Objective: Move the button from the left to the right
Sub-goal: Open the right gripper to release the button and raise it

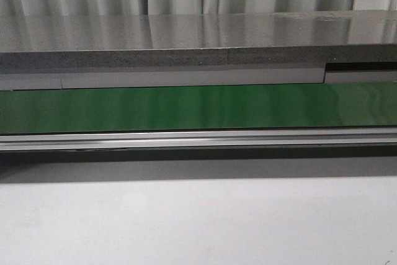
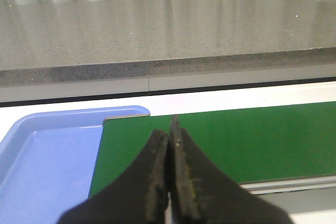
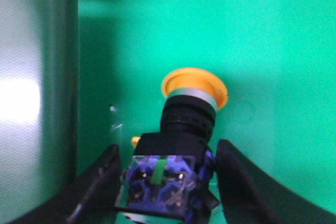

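Observation:
The button (image 3: 181, 145) shows only in the right wrist view. It has a yellow-orange mushroom cap, a black body and a bluish base with a green strip facing the camera. My right gripper (image 3: 167, 153) has a finger close on each side of its body and is open around it over a bright green surface (image 3: 273, 51). My left gripper (image 2: 169, 137) is shut and empty, over the near end of the dark green conveyor belt (image 2: 252, 140). Neither gripper shows in the front view.
The conveyor belt's rounded end lies close beside the right gripper. A blue tray (image 2: 47, 161) lies beside the belt's end under the left gripper. The belt (image 1: 198, 107) runs across the front view, behind an aluminium rail (image 1: 198, 139) and below a grey counter (image 1: 186, 35).

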Available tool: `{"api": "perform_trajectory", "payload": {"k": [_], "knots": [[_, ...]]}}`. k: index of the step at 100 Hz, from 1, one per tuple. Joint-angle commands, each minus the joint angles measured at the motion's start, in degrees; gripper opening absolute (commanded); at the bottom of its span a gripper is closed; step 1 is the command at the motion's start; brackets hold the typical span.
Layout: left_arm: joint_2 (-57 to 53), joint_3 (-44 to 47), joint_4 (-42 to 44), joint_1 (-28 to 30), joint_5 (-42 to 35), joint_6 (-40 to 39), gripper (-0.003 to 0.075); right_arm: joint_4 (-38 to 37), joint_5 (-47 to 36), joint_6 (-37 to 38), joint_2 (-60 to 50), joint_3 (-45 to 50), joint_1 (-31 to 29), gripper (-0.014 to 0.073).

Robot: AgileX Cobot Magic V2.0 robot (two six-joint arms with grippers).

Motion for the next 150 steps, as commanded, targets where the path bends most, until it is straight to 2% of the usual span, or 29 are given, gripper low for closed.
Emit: {"api": "perform_trajectory", "payload": {"k": [1, 19, 39, 46, 69, 95, 118, 150], "knots": [[0.49, -1.49, -0.79, -0.39, -3.96, -0.17, -0.0020, 0.54, -2.49, -0.44, -2.86, -1.44, -0.33, 0.0406], [0.49, -1.49, -0.79, -0.39, -3.96, -0.17, -0.0020, 1.18, -2.31, -0.44, -2.86, -1.44, -0.33, 0.0414], [0.49, -1.49, -0.79, -0.39, -3.96, -0.17, -0.0020, 2.70, -2.24, -0.39, -2.86, -1.44, -0.33, 0.0581], [0.49, -1.49, -0.79, -0.39, -3.96, -0.17, -0.0020, 2.82, -2.06, 0.09, -3.03, -1.44, -0.33, 0.0609], [0.49, -1.49, -0.79, -0.39, -3.96, -0.17, -0.0020, 2.97, -2.28, 0.62, -6.06, -1.44, -0.45, 0.0608], [0.49, -1.49, -0.79, -0.39, -3.96, -0.17, -0.0020, 8.77, -2.56, 0.64, -11.66, -1.44, 1.22, 0.0587], [0.49, -1.49, -0.79, -0.39, -3.96, -0.17, -0.0020, 12.93, -3.23, 0.64, -17.02, -1.26, 7.15, 0.0540], [0.49, -1.49, -0.79, -0.39, -3.96, -0.17, -0.0020, 16.67, -7.71, 0.64, -28.18, 3.87, 16.25, 0.0540]]}}
